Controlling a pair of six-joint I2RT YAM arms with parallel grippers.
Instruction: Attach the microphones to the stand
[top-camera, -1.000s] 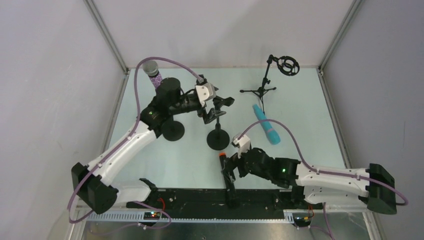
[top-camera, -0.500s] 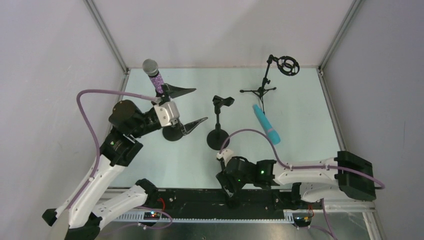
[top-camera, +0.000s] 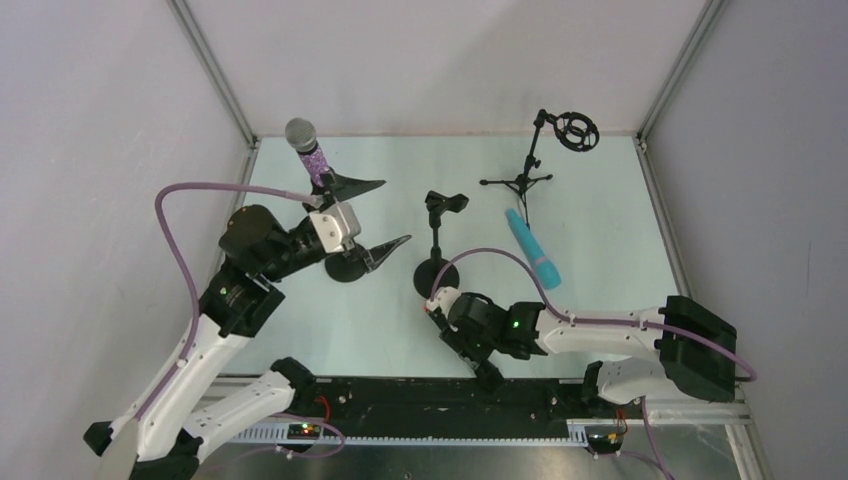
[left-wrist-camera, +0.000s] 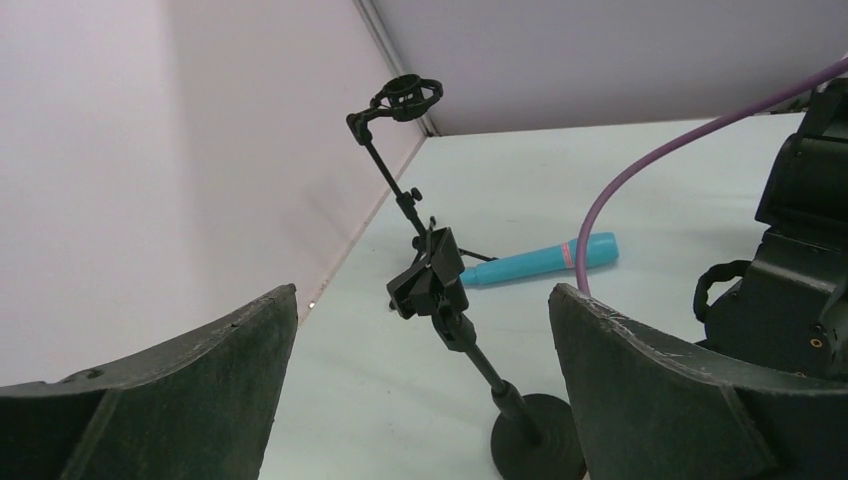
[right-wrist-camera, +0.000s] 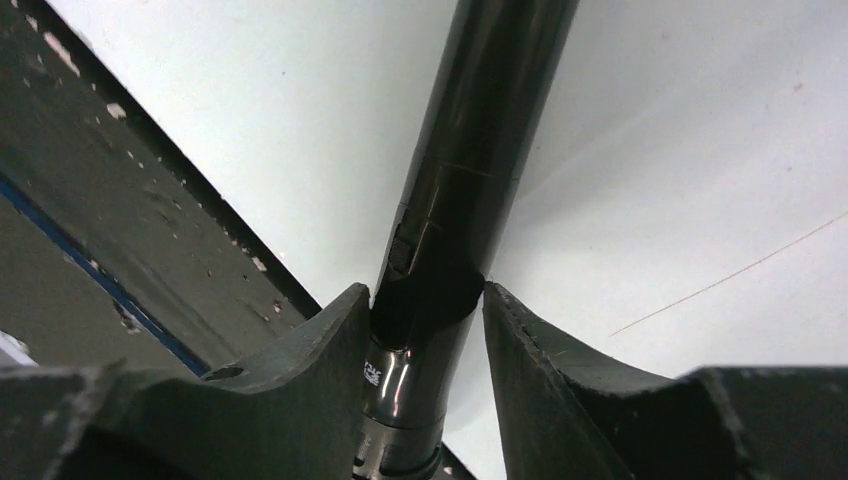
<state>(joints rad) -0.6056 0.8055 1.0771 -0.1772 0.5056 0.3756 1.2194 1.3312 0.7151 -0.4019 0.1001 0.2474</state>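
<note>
one black microphone (right-wrist-camera: 452, 190) sits clamped in the right pincer (right-wrist-camera: 428, 325).

Pale green table (top-camera: 620, 200) fills floor of booth. White walls (top-camera: 450, 60) close behind far edge and along both sides. Aluminium frame post (top-camera: 215, 75) slants down to far-left corner, second post (top-camera: 680, 65) to far-right corner. At near edge: black rail (top-camera: 400, 405) runs full width. Just below it, white slotted cable duct (top-camera: 250, 432) on left. Small lit board (top-camera: 305, 430) beside duct, another board (top-camera: 603, 438) near right end. Bare metal sheet (top-camera: 450, 462) lowest of all. Close up, thin scratch line (right-wrist-camera: 720, 280) crosses table surface.
</note>
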